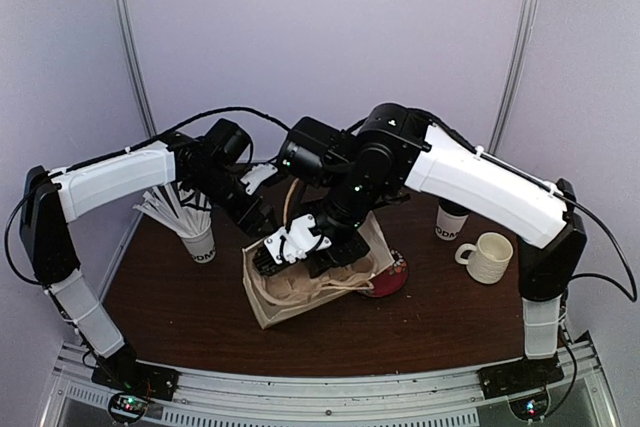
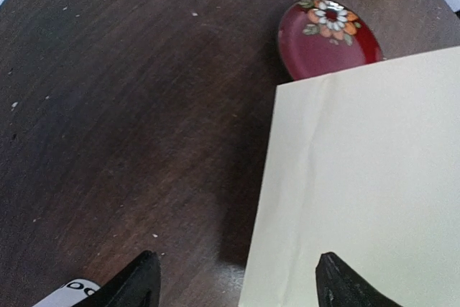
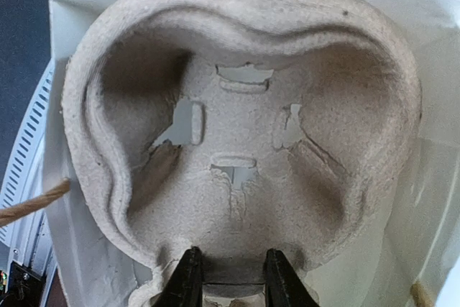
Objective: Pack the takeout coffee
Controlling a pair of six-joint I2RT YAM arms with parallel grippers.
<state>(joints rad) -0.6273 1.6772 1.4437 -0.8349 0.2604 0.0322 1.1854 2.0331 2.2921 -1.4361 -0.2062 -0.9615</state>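
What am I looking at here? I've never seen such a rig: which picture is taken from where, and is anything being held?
Two robot arms are bolted at the near edge of a dark table, each ending in a two-finger hand. The wide picture looks down from above and behind them; the other two come from cameras on the wrists. On the table lie a cream paper bag, a red flowered plate, a ribbed mug, a takeout coffee cup and a cup of white sticks. The right hand pinches the middle ridge of a moulded pulp cup carrier inside the bag. The left hand is open over the bag's edge, holding nothing.
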